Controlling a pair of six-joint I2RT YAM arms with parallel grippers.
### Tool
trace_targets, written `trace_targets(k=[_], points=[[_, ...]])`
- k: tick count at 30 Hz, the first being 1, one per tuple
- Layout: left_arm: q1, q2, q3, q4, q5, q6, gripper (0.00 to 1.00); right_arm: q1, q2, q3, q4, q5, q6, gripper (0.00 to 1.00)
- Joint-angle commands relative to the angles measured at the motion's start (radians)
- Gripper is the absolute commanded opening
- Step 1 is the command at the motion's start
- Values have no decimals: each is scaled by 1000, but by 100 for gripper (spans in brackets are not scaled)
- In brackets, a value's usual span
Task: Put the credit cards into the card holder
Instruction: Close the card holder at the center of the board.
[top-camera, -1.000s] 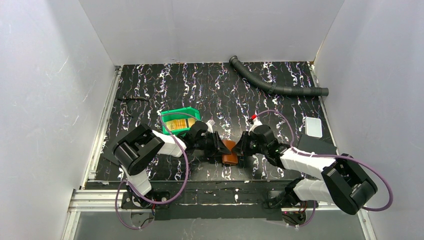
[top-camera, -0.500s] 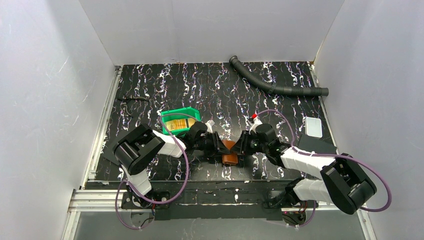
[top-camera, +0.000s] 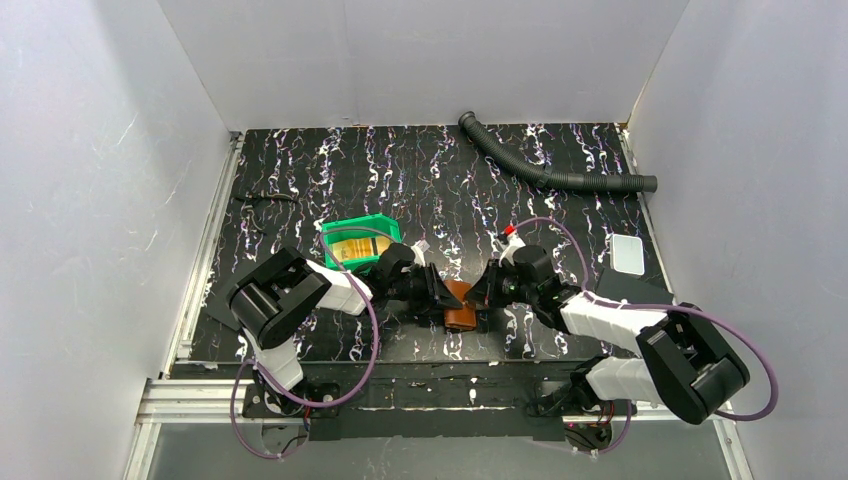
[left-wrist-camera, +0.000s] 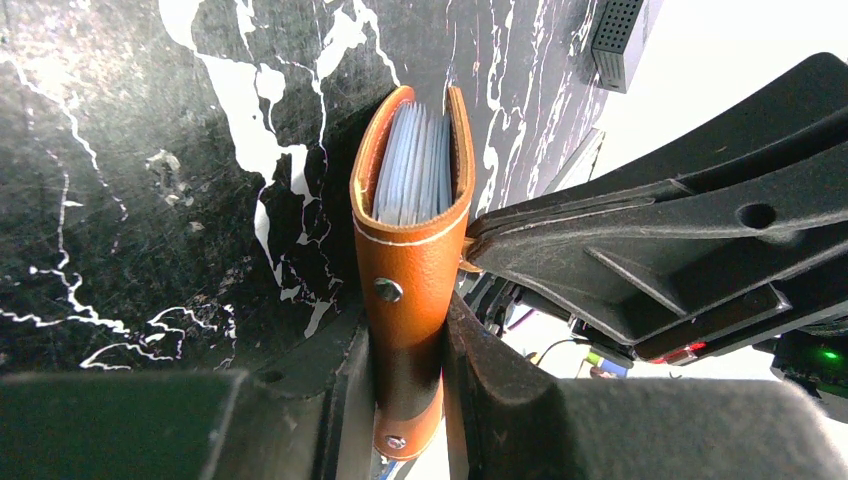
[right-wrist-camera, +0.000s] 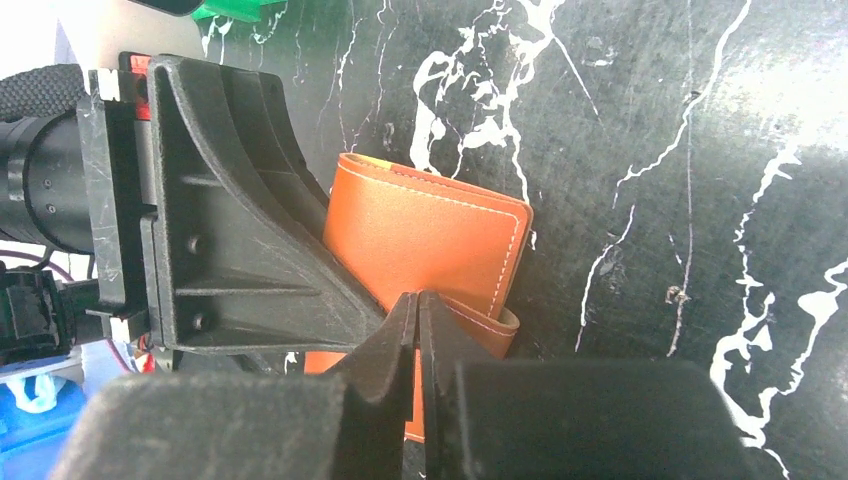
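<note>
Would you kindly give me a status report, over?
Left tool clamps brown leather folding wallet. Right tool shut on its snap tab. Yellowish cards sit in green plastic bin.

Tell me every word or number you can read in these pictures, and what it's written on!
No text can be read in any view.
card holder: plain brown leather, no brand or stamp showing.
credit cards in the green bin: any print on them is too small to read.
</note>
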Motion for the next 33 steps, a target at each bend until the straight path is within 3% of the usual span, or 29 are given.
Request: trace_targets(k=[1,14,26,33], points=[[-14,35,-19,-101,-22,20,0,6,30,-10,65,-38,26,5],[-12,39,-28,-101,-42,9,0,29,59,-192,280,39,150,1],[-5,54,-32,-88,-34,1,0,30,57,-211,362,-29,166,1],[-4,52,-37,-83,-30,-2,0,30,139,-241,586,-69,298,1]])
